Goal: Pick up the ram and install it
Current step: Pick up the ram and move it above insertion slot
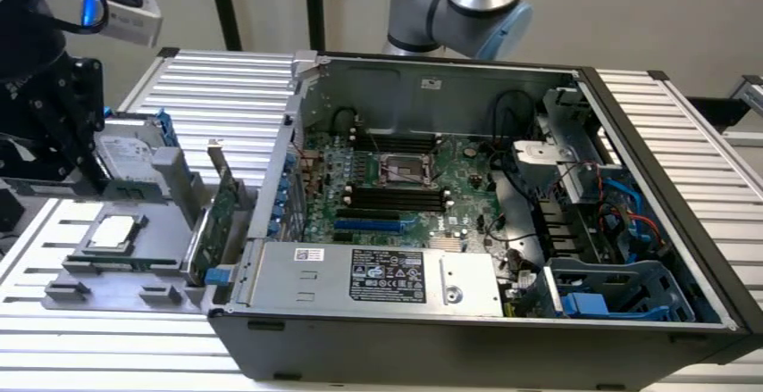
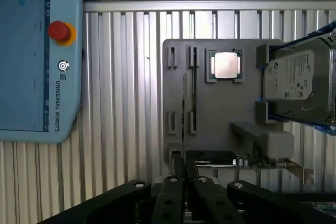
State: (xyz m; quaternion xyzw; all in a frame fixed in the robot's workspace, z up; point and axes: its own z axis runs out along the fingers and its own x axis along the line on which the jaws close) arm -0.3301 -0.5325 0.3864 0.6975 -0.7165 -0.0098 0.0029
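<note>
My gripper [image 2: 184,174] hangs well above the grey parts tray [image 2: 220,114], with its fingers pressed together. The ram [image 2: 184,108] shows edge-on as a thin dark strip. It runs out from between the fingertips, over the tray and between two rows of holder slots. It looks held rather than seated. In the exterior view the arm's black wrist assembly [image 1: 48,88] is above the tray [image 1: 54,296] at the far left. The black memory slots [image 1: 394,200] lie on the motherboard inside the open computer case [image 1: 667,133], to the exterior view's right of the tray.
The tray also carries a square silver processor [image 2: 227,65], a hard drive [image 2: 299,82] and an upright green expansion card [image 1: 221,222]. A blue teach pendant [image 2: 37,56] lies on the slatted metal table [image 2: 126,103]. Inside the case are cables, a power supply [image 1: 370,276] and a blue drive cage [image 1: 620,294].
</note>
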